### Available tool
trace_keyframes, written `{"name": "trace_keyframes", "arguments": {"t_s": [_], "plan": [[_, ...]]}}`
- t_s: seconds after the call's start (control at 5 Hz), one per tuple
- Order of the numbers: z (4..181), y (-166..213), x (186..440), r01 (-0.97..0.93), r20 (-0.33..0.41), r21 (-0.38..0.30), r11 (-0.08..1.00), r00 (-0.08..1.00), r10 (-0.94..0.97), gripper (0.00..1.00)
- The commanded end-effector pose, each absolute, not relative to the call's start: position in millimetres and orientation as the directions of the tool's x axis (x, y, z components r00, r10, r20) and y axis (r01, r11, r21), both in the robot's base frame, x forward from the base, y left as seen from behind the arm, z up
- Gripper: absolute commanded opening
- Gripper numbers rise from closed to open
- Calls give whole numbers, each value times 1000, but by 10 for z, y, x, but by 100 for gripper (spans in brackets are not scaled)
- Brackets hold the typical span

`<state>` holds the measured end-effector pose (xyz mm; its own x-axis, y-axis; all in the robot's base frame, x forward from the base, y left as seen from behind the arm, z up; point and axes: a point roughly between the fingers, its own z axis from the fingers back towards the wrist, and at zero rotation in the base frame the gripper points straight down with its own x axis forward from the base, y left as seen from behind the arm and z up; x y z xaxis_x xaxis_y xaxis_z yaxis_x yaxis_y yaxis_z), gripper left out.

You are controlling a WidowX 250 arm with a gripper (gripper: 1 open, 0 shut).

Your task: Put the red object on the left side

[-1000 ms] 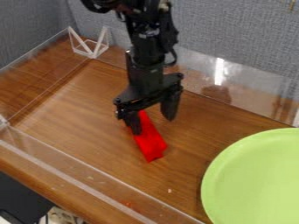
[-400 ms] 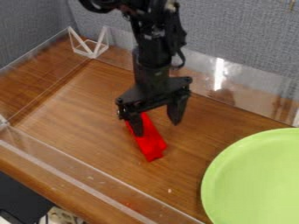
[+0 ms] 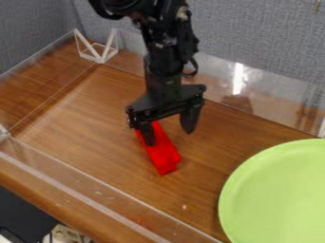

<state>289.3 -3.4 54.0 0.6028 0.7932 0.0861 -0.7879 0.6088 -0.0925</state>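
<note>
The red object (image 3: 162, 154), a small bright red bar, lies flat on the brown wood tabletop near the middle, angled toward the front right. My black gripper (image 3: 165, 121) points straight down just over the bar's far end. Its jaws stand open, one finger (image 3: 146, 130) at the left and one at the right, with nothing held between them. The left side (image 3: 70, 100) of the tabletop is bare wood bounded by clear acrylic walls.
A large round lime-green plate (image 3: 279, 195) fills the front right corner. The clear acrylic walls meet in a white-edged corner at the back left. The clear acrylic front wall (image 3: 89, 201) runs along the near edge.
The gripper has rolled slightly about its vertical axis, spreading the fingers wider across the view. The red bar has not moved.
</note>
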Motion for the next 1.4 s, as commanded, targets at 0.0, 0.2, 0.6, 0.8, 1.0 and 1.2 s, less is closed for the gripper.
{"name": "trace_keyframes", "arguments": {"t_s": [0.0,0.2,0.6,0.8,1.0,1.2], "plan": [[553,5,2892,-802,111,-108,587,577,809,100],[548,-10,2870,-789,122,-110,604,592,796,100],[876,-19,3018,-776,128,-117,620,608,784,100],[1093,187,2969,-750,153,-118,651,634,758,100],[1364,409,2843,-706,189,-105,701,678,711,100],[1471,220,2738,-711,189,-103,696,673,715,0]]}}
